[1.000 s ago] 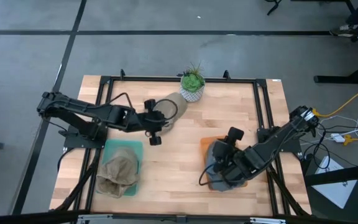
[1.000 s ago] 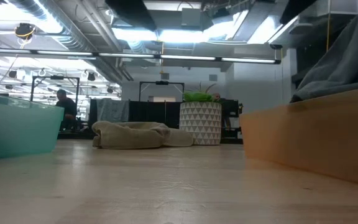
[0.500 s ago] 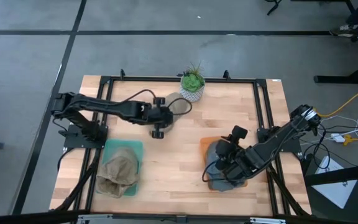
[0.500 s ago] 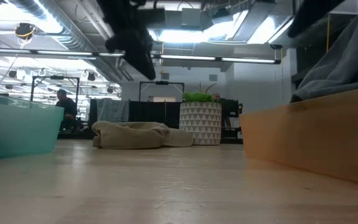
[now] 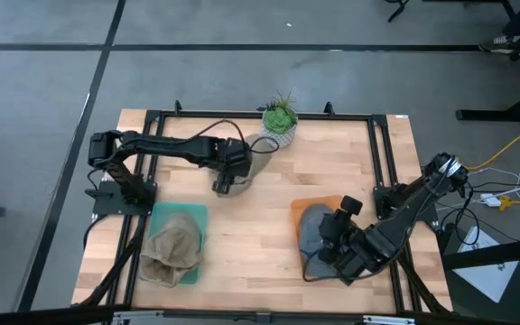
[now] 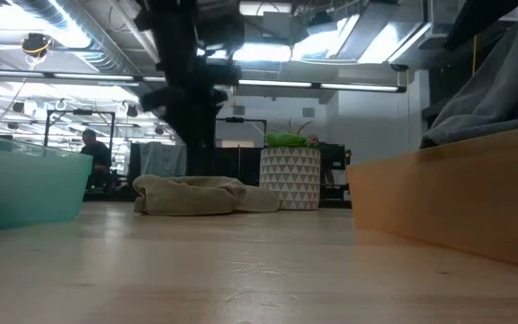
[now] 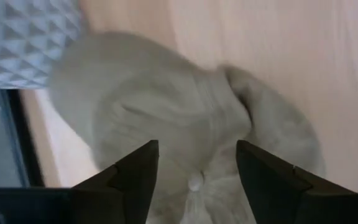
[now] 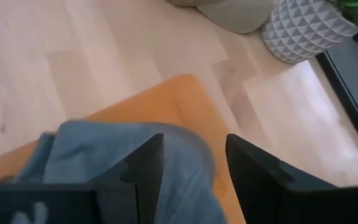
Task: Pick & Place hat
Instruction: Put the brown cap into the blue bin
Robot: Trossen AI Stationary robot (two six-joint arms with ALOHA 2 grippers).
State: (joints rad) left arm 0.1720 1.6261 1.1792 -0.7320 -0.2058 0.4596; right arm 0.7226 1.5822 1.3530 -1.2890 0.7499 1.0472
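A pale, light-wood table holds a beige tan hat beside a white pot patterned with raised grey-shaded triangles, from which a bright green plant grows. A teal tray carries a second khaki-tan hat, and an orange tray carries a slate blue-grey hat. The arms are black, as are the left gripper and the right gripper, the table frame is black, and the floor around it is grey with dark lines.
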